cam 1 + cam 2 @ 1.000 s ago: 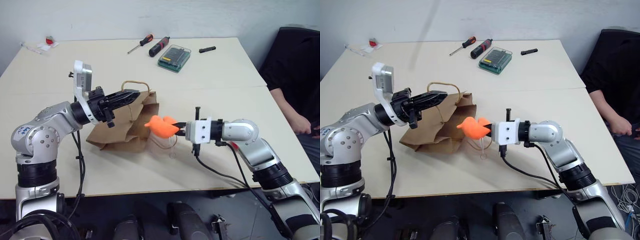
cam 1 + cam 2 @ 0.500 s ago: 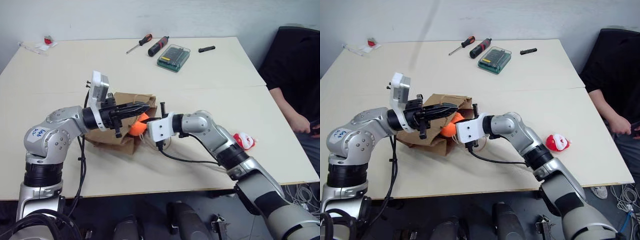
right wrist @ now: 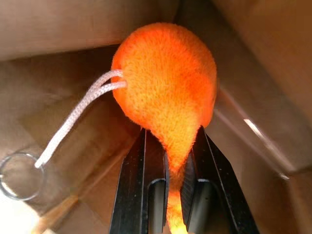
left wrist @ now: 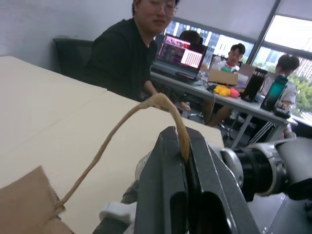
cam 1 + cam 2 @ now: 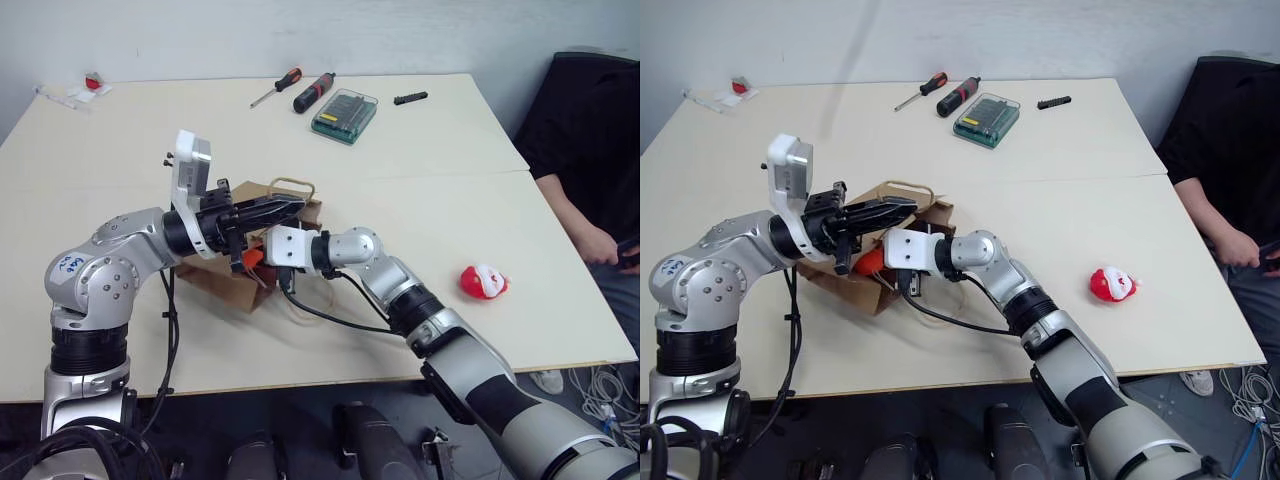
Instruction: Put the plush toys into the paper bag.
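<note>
The brown paper bag point(image 5: 222, 283) lies on the table, and my left gripper point(image 5: 292, 206) is shut on its cord handle point(image 4: 141, 109), holding the mouth up. My right gripper point(image 3: 173, 139) reaches into that mouth from the right, shut on the narrow end of the orange plush toy point(image 3: 165, 92), which sits between the bag's paper walls. A white string with a metal ring point(image 3: 19, 175) hangs from the toy. The red and white plush toy point(image 5: 483, 282) lies alone on the table to the right.
A green tool case point(image 5: 346, 115), two screwdrivers point(image 5: 280, 86) and a small black part point(image 5: 413, 98) lie at the table's far side. A person in black point(image 5: 585, 170) sits at the right edge. Small items point(image 5: 90, 85) lie at the far left corner.
My right arm has swung left, carrying the orange toy from beside the bag into its mouth. That move uncovered the red and white toy. My left gripper has kept hold of the handle.
</note>
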{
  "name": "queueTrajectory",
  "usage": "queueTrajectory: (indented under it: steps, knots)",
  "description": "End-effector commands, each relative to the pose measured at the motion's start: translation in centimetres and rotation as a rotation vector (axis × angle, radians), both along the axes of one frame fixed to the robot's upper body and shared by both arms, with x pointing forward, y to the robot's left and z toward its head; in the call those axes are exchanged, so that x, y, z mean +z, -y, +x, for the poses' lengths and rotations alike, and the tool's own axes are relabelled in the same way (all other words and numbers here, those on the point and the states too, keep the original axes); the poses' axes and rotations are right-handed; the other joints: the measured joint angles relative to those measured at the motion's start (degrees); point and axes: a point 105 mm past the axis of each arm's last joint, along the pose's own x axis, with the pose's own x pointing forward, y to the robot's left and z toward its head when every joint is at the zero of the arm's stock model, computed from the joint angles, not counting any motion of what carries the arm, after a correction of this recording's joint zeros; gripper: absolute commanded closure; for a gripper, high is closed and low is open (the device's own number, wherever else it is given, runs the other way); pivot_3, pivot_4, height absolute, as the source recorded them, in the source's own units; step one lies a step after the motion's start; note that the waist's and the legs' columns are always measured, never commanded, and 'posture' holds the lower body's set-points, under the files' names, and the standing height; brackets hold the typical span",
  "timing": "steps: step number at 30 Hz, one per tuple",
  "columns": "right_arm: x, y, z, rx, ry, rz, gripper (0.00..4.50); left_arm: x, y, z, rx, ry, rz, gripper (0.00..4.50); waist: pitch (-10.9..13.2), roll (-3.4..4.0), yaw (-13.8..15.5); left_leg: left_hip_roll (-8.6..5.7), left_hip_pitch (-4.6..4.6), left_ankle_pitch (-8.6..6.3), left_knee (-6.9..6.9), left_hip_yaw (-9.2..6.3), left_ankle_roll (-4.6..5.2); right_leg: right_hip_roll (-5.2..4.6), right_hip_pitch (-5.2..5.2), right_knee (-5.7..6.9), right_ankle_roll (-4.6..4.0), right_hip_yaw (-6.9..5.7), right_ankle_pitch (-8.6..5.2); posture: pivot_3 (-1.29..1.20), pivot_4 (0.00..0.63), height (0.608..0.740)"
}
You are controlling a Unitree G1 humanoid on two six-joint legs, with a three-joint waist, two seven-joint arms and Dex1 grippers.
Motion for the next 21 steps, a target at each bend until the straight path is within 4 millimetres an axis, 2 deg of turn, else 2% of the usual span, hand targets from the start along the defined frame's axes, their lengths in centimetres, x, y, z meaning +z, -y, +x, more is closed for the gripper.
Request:
queueTrajectory:
  steps: [1,4,8,13,17,18,21]
  knots:
    - [1.0,-0.8,0.4,-0.039,-0.061,0.055,4.49,2.2,0.3,-1.1,-0.029,0.059,-0.049,4.50,0.00,0.00,0.01,0.00,0.00,0.00,0.00,0.00,0.00,0.00,0.00,-0.01,0.00,0.00,0.00,0.00,0.150,0.740]
    - [0.5,-1.2,0.7,-0.078,-0.068,0.030,4.49,2.1,0.4,-0.9,-0.015,0.049,-0.052,4.50,0.00,0.00,-0.11,0.00,0.00,0.00,0.00,-0.01,-0.01,0.00,0.00,0.00,0.00,-0.01,0.00,0.00,0.150,0.740]
    - [0.5,-0.7,1.3,-0.118,-0.030,0.007,3.33,1.8,0.3,-0.6,0.001,0.037,-0.052,4.50,0.00,0.00,-0.10,-0.01,0.00,0.00,0.00,-0.01,-0.01,0.00,0.00,-0.01,-0.01,-0.02,0.00,0.00,0.150,0.740]
    - [2.2,1.9,0.5,-0.112,-0.009,0.056,1.55,1.2,-0.7,0.7,0.086,0.013,-0.056,4.50,0.00,0.00,0.18,-0.02,-0.04,-0.01,-0.01,-0.02,-0.02,0.00,0.00,-0.05,0.00,-0.03,0.00,0.00,0.150,0.740]
    - [4.2,5.5,-1.9,-0.106,-0.014,0.100,0.21,0.6,-1.7,1.5,0.134,-0.013,-0.061,4.50,0.00,0.00,0.41,-0.03,-0.15,-0.01,-0.01,-0.15,-0.03,-0.03,-0.01,-0.10,0.00,-0.13,0.00,0.00,0.150,0.740]
    - [4.6,6.9,-2.5,-0.135,-0.032,0.119,0.05,0.5,-1.9,1.7,0.139,-0.021,-0.063,4.50,0.00,0.00,0.51,-0.03,-0.15,-0.01,-0.01,-0.16,-0.03,-0.02,-0.01,-0.11,0.00,-0.14,0.00,0.00,0.150,0.740]
    - [6.0,11.7,-4.8,-0.246,-0.138,0.213,0.05,0.4,-2.2,1.8,0.136,-0.032,-0.059,4.50,0.00,0.00,0.71,-0.04,-0.19,-0.02,-0.01,-0.20,-0.04,-0.01,-0.01,-0.13,0.00,-0.17,0.00,0.00,0.150,0.740]
